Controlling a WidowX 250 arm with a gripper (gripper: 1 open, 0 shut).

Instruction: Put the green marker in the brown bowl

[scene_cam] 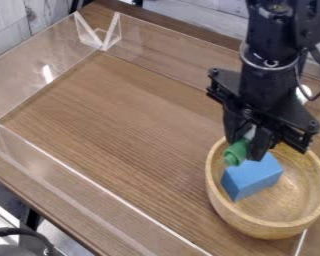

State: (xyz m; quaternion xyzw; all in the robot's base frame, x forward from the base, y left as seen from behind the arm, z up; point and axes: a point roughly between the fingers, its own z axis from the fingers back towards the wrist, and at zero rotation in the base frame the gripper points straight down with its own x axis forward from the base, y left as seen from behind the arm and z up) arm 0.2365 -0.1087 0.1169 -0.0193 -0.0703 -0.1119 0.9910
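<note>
The brown bowl sits at the right front of the table, wide and shallow, of light wood. My gripper hangs straight down over the bowl's left part, shut on the green marker. The marker's green end shows, sticking out below the black fingers just above the bowl's rim; part of the whitish barrel shows between the fingers. A blue block lies inside the bowl, right under the gripper.
Clear plastic walls fence the wooden table on the left and back. A small clear stand is at the far left corner. The arm rises to the upper right.
</note>
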